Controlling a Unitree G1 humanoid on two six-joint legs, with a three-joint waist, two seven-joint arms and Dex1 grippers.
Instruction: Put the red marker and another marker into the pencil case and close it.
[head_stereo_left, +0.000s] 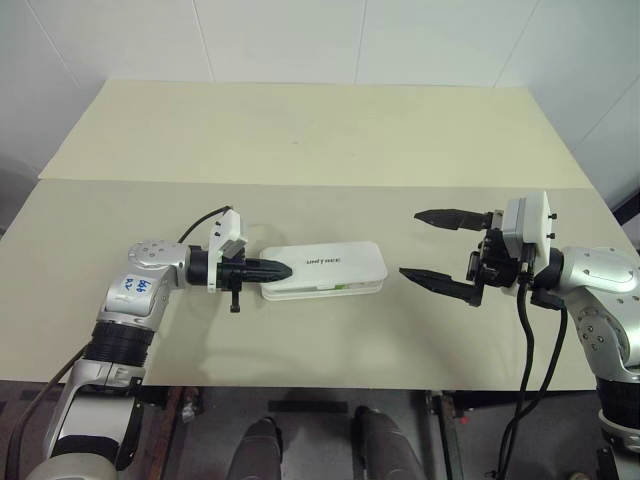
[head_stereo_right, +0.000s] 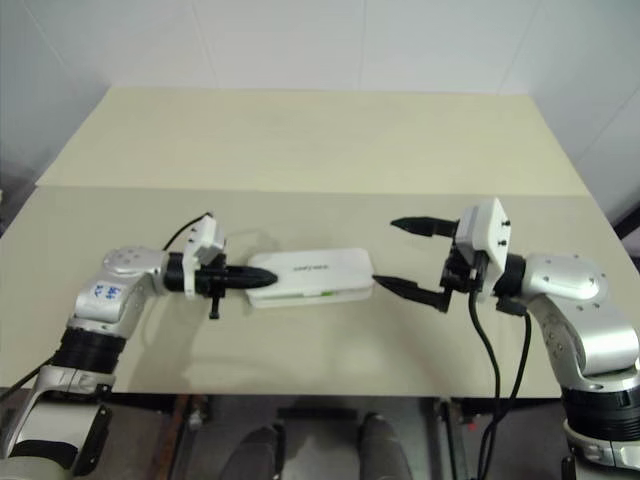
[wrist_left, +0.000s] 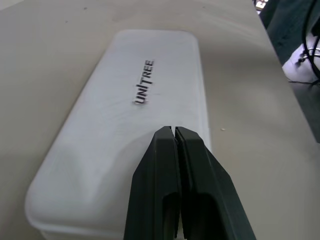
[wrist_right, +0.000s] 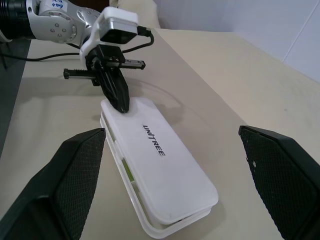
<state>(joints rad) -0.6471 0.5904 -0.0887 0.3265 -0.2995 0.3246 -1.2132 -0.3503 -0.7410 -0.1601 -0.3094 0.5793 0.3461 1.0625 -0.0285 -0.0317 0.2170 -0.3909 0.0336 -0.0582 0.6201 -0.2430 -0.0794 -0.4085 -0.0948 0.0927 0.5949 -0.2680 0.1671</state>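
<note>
Table (head_stereo_left: 300, 140) bare around pencil case (head_stereo_left: 325, 270); left tool (head_stereo_left: 283, 268) together on lid, right tool (head_stereo_left: 425, 248) apart.

The pencil case (head_stereo_left: 322, 271) is a white, hard, rectangular box with rounded corners, lying flat and lengthwise on the table (head_stereo_left: 300, 130), with small dark "UNITREE" lettering across the middle of its lid. The lid is lowered over the base but not fully seated: a narrow gap runs along the front long edge and around the end corner, with a bright green sliver visible inside it. The closed black fingers (wrist_right: 116, 91) of the left arm rest their tips on the lid at one short end of the case.
</note>
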